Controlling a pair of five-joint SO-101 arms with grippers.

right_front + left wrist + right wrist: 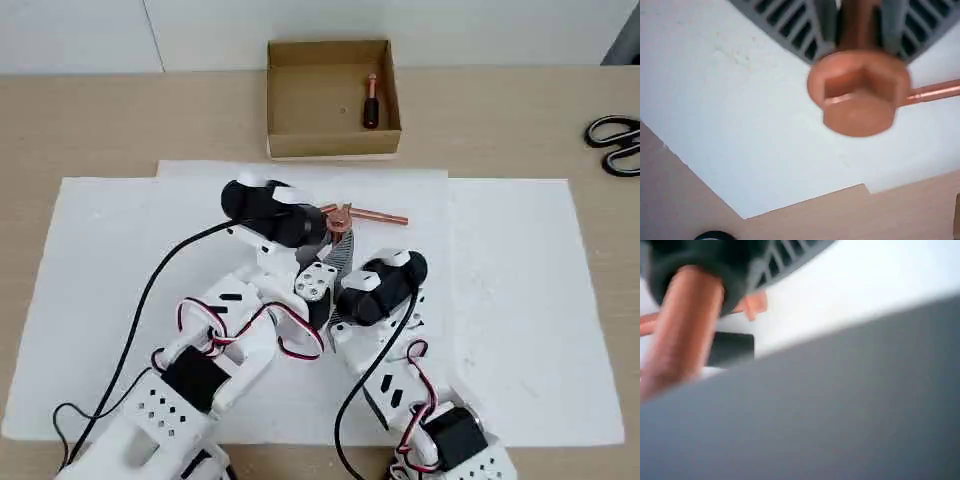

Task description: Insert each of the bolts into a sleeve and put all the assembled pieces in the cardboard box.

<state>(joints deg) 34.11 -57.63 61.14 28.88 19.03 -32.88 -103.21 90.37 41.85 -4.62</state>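
The table (520, 110) has a tan, wood-grain top. On it lies a white, matte paper sheet (520, 300), broadly rectangular. Just beyond the sheet's far edge stands the cardboard box (300, 95), brown, rectangular and open-topped. Black-handled scissors (612, 143) lie at the table's edge, well apart from the box. The left gripper (856, 30) is over the sheet near its far edge. Its grey, ribbed fingers (785, 30) are clamped on the shank of a bolt (860, 92), which is copper-coloured with a flanged hexagonal head. The right gripper (343, 242) is just beside that bolt, and its state cannot be determined. A second bolt (385, 216) lies flat on the sheet, just beside the held one. One assembled piece (371, 100), a copper shank in a black cylindrical sleeve (371, 114), lies inside the box along one side wall.
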